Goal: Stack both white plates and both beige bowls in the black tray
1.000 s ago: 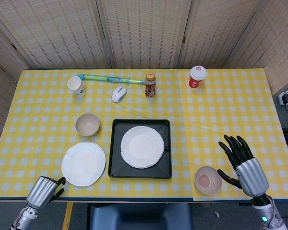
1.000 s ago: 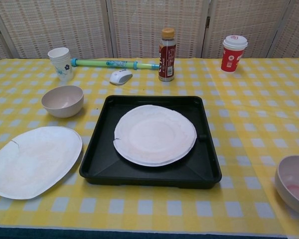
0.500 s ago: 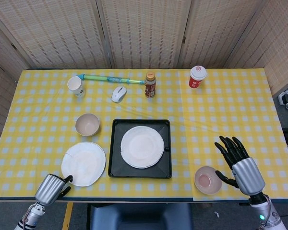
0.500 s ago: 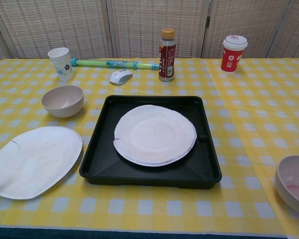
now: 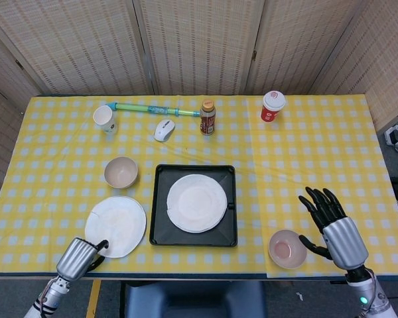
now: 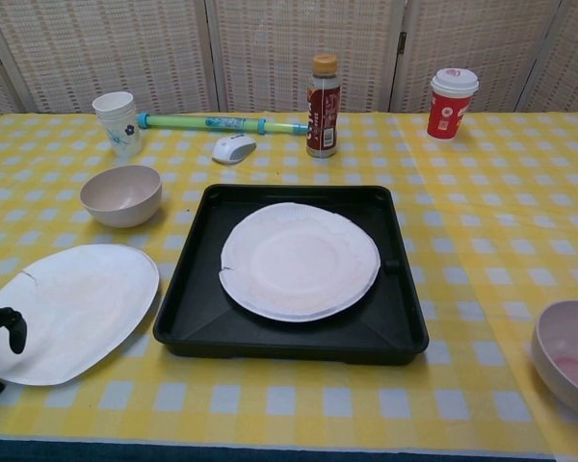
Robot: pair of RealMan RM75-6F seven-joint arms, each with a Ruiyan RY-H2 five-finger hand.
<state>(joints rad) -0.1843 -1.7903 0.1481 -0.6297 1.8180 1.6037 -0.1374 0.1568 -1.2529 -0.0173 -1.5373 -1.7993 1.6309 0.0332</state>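
One white plate (image 5: pixel 197 203) (image 6: pixel 299 260) lies in the black tray (image 5: pixel 231 232) (image 6: pixel 385 318) at the table's middle. The second white plate (image 5: pixel 116 225) (image 6: pixel 72 308), cracked at its left rim, rests on the cloth left of the tray. My left hand (image 5: pixel 79 257) (image 6: pixel 4 323) is at that plate's near-left edge, a finger curled over the rim, the plate still flat. A beige bowl (image 5: pixel 121 172) (image 6: pixel 121 194) stands behind this plate. The other beige bowl (image 5: pixel 287 248) (image 6: pixel 568 351) sits near the front right. My right hand (image 5: pixel 335 228) is just right of it, fingers spread, holding nothing.
Along the back stand a paper cup (image 5: pixel 104 118), a green tube (image 5: pixel 156 108), a white mouse (image 5: pixel 164 129), a brown bottle (image 5: pixel 207 116) and a red cup (image 5: pixel 273 106). The table's front edge runs just below both hands.
My left hand has moved right and forward, from off the table edge onto the loose plate's near rim. My right hand shifted slightly near the right bowl.
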